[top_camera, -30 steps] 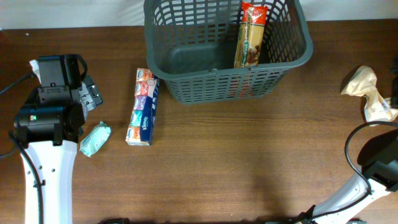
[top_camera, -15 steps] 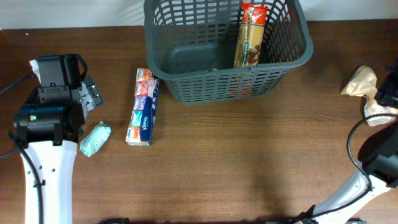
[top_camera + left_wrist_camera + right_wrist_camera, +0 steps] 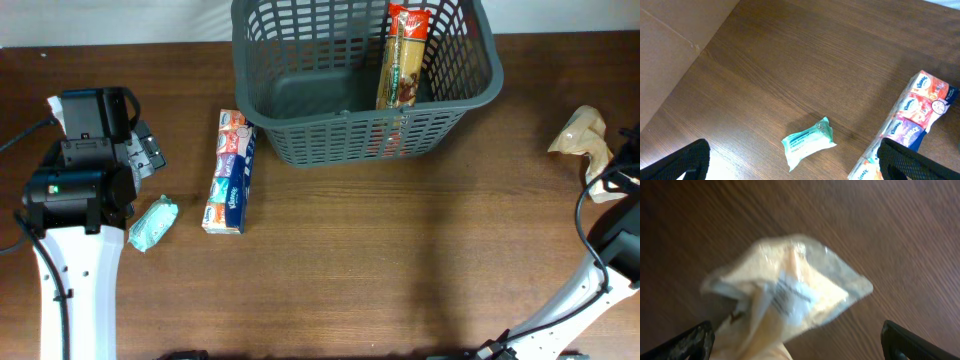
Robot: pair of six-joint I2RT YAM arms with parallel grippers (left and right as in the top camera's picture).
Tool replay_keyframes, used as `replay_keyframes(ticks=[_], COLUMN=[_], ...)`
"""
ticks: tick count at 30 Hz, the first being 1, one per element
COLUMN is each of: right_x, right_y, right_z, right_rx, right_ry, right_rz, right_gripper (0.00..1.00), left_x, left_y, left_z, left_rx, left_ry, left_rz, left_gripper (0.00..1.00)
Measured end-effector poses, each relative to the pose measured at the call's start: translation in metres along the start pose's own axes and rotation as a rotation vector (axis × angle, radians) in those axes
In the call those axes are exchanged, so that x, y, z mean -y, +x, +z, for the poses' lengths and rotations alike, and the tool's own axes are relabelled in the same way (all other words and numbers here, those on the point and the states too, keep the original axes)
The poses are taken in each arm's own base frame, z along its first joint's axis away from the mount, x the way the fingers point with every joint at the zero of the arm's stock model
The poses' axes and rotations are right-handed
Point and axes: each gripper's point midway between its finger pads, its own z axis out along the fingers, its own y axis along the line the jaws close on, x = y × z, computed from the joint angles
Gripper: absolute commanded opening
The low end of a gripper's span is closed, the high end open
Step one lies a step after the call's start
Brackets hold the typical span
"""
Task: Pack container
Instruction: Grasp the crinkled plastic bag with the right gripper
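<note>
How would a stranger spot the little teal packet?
Find the grey basket at the table's far edge. Left of it lies a long tissue multipack; the teal packet sits beyond that, by the left arm. It is far smaller and plain mint.

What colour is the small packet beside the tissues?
The packet is mint green, clearest in left wrist view.

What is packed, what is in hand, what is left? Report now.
Done: one long red-topped packet stands in the basket. In hand: nothing; the right tool hovers open over the tan bag. Left: that bag, the tissue pack and the teal packet, all on the table. The left tool is open too.
</note>
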Motion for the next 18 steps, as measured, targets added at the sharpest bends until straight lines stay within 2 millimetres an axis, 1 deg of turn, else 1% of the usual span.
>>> replay_keyframes(ticks=[3,5,7,14,18], right_x=[-0.004,-0.011,-0.016,-0.023,-0.026], right_y=[-0.008,-0.008,-0.005,0.013,0.017], right_z=[0.001,0.001,0.002,0.007,0.006], right_rx=[0.002,0.000,-0.007,-0.024,-0.027], right_ry=[-0.013,-0.043,-0.061,-0.086,-0.101], right_rz=[0.016,0.010,-0.006,-0.041,-0.048], right_gripper=[0.99,0.99,0.99,0.99,0.99], left_x=[0.000,0.000,0.000,0.000,0.000], left_y=[0.000,0.000,0.000,0.000,0.000], left_z=[0.000,0.000,0.000,0.000,0.000], left_rx=[0.000,0.000,0.000,0.000,0.000], left_ry=[0.000,0.000,0.000,0.000,0.000], left_rz=[0.000,0.000,0.000,0.000,0.000], left_gripper=[1.00,1.00,1.00,1.00,1.00])
